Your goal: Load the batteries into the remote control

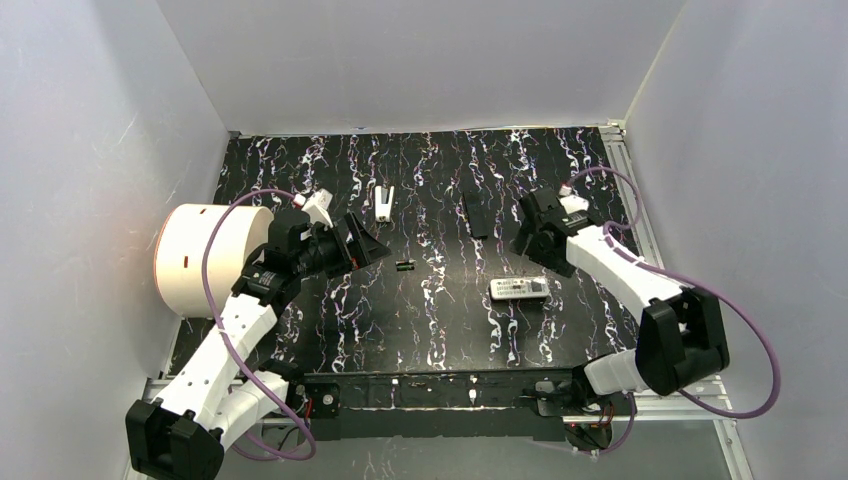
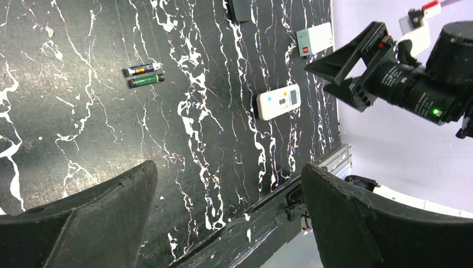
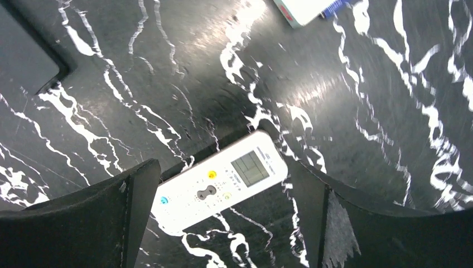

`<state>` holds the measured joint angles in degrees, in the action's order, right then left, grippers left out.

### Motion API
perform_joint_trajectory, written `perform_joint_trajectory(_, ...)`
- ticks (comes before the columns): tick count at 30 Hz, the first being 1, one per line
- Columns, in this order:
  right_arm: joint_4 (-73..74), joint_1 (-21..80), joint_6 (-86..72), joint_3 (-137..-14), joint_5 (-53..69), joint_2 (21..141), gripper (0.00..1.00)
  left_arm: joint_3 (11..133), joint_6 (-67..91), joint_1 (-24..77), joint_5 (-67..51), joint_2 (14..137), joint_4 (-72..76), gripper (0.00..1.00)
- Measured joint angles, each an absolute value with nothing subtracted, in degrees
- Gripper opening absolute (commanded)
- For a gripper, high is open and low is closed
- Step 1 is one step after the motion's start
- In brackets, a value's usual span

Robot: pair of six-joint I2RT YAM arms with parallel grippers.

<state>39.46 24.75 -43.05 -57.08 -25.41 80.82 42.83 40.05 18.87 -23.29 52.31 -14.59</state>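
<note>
- Lying face-up on the tabletop [image 1: 440,330], right of centre, the remote [image 3: 220,187] shows its small screen and buttons.
- Right gripper [image 3: 223,167] hangs over the remote, fingers spread wide, clamped on nothing.
- Near the middle of the tabletop, a green battery [image 2: 146,81] and a blue-ended battery [image 2: 143,69] lie side by side, well apart from the remote.
- Left gripper [image 2: 228,173] hangs above the tabletop's left part, fingers wide apart and empty.

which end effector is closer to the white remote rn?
Right. The right end effector sits open just beyond the white remote, on its far side. The left end effector, also open, is well off to the remote's left, nearer the batteries.
</note>
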Motion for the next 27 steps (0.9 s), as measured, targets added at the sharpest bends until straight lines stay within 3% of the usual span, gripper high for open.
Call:
perform_joint_trajectory(12, 46.5, 24.7, -75.6, -52.6, -20.8, 78.1, 0.99, 40.5, 40.0, 18.9, -23.2, 51.5, -13.3, 0.99)
perform_joint_trajectory(27, 41.3, 24.6, -83.0, -48.1, -15.9, 84.6, 0.97, 40.2, 39.9, 18.9, -23.1, 51.1, -13.3, 0.99)
